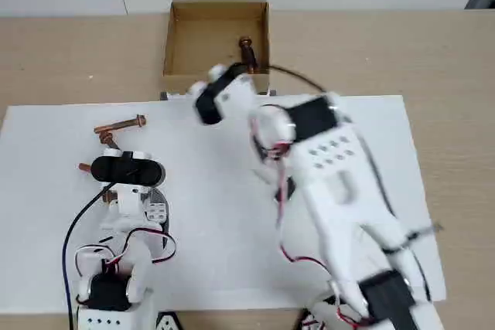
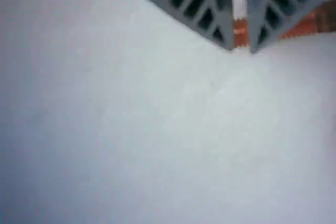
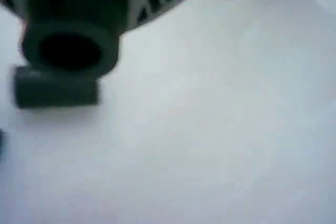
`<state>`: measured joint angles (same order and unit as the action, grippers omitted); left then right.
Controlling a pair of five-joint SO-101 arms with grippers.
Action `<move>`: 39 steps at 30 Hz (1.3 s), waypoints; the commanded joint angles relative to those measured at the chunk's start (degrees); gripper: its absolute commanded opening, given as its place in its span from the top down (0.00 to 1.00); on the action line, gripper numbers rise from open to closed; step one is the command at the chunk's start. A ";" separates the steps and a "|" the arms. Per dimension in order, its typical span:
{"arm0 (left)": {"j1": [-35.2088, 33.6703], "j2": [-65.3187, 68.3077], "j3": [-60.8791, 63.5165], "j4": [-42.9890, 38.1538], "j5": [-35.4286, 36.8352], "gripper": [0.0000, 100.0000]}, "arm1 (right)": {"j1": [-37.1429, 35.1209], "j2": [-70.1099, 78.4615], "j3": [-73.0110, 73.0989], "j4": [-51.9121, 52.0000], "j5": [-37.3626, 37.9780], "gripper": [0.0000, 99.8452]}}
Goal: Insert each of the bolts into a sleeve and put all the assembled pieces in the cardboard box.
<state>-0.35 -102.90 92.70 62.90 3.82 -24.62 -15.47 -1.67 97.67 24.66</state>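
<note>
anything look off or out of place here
Nothing clearly wrong. One bolt in the box sits right at the near wall and may be propped against it rather than lying flat; I cannot tell. The loose bolts lie at mixed angles on the sheet.

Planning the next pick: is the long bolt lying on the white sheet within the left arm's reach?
Likely yes: the bolt lies uncovered on the sheet just beyond the left gripper, with nothing blocking it.
</note>
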 commanded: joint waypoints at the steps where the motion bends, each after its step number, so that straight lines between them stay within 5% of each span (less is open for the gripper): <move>1: -0.18 -0.26 -0.40 -0.18 -0.18 0.99 | 5.41 -9.27 -0.53 1.36 -0.62 1.00; 19: -1.93 0.18 -20.26 13.10 -6.77 0.99 | 22.29 -36.88 29.63 1.45 -0.26 1.00; 26: -5.36 1.67 -25.10 13.80 -10.73 0.99 | 29.23 -38.55 30.77 0.75 3.52 1.00; 39: -5.27 45.89 -62.64 13.98 -10.90 0.99 | 31.96 -38.99 30.77 0.75 3.16 1.00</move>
<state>-5.36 -67.21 41.01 76.70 -6.99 6.86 -53.54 29.27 98.29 28.70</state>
